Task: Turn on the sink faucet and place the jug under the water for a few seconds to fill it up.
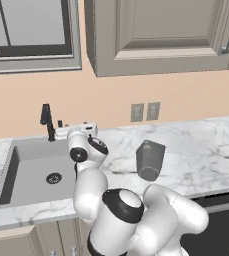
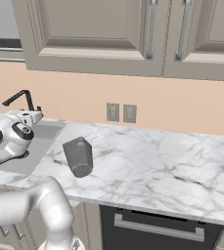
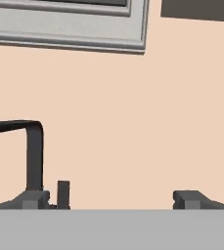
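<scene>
Presently, step in hand: the reach for the sink faucet (image 1: pixel 47 121), first of the task's two parts; no water runs from the spout, so by my judgement the tap has yet to be turned on

Item, gripper (image 3: pixel 114 199): jaws spread wide, nothing between them, fingertips (image 3: pixel 35 199) low in the hand view and aimed at the peach wall behind the basin; in the left base view the hand sits just beside the tap's base, on its counter side

Item, sink faucet: slim matte black, tall upright stem bending over into a level arm that runs off ahead and to the hand's left; a small upright black stub (image 3: pixel 63 194), probably the lever, stands close by the stem, just inside the left fingertip; contact between finger and stub cannot be told

Item, sink (image 1: pixel 16 175): grey rectangular basin, sloped walls, round dark drain, set in white marble, lying below and behind the hand

Item, jug (image 1: pixel 149 160): dark grey, faceted, broader at the rim than at the base, no handle to be seen; stands on the marble counter (image 1: pixel 206 150), leaning a little, well apart from the hand and off to its right, untouched

Next move, as judged: shift the open fingers onto the small lever and push or close on it to start the flow; only then fetch the jug. The lever is small, so a slightly off approach could slide past it
</scene>
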